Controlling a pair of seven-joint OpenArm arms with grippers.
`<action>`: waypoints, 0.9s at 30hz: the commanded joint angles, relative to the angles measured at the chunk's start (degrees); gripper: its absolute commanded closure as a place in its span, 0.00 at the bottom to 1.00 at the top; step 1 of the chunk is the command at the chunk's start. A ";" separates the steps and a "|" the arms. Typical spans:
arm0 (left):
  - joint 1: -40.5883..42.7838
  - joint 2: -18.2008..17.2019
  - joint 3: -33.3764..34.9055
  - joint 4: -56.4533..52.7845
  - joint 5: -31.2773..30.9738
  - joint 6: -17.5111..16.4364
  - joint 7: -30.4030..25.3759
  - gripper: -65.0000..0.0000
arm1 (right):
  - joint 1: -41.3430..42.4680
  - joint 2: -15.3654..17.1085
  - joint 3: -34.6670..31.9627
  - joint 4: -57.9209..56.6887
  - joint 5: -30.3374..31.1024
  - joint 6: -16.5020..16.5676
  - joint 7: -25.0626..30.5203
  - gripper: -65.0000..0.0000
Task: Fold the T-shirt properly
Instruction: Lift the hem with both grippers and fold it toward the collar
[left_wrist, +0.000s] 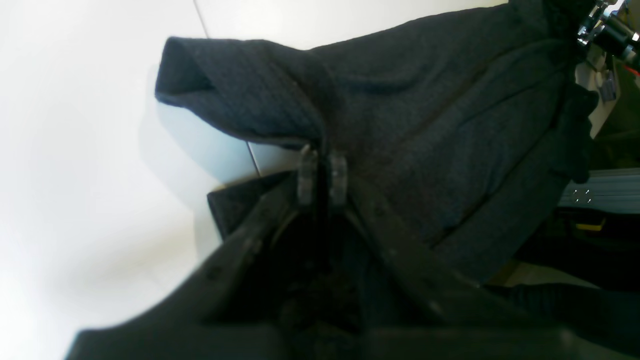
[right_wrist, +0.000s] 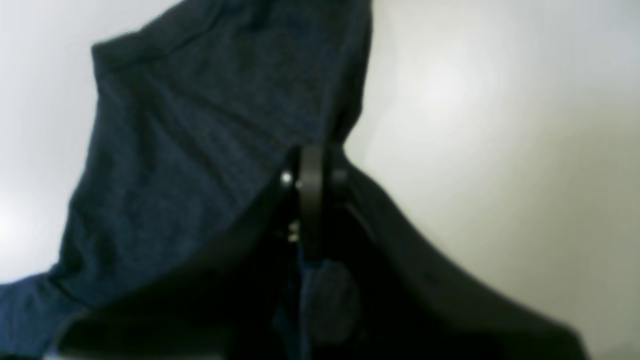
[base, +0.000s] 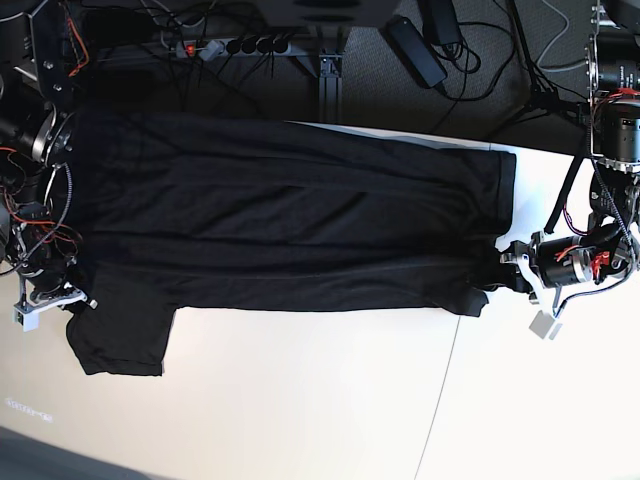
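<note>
At the T-shirt's (base: 280, 225) left end in the base view, the right hand (base: 62, 296) is pinching the cloth near the sleeve that hangs down toward the viewer; its wrist view shows the fingers pressed together on a gathered edge. The T-shirt itself lies stretched lengthwise across the far half of the white bench (base: 320, 400), its upper edge at the bench's far rim. At its right end the left hand (base: 497, 277) is likewise pinching a lower corner. The fabric looks thin, light and limp, so it will likely sag and wrinkle; hems and corners seem the surest holds.
</note>
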 joint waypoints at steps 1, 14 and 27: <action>-1.42 -1.07 -0.39 0.85 -1.49 -0.47 -0.96 1.00 | 0.61 0.33 -0.22 1.40 -0.85 4.26 -1.75 1.00; -0.90 -5.81 -0.44 3.61 -8.13 -0.47 4.04 1.00 | -10.16 5.77 -0.24 26.84 18.71 4.33 -15.87 1.00; 7.19 -6.95 -0.44 16.94 -8.15 -0.47 4.57 1.00 | -30.91 13.66 1.88 45.51 27.85 4.28 -18.71 1.00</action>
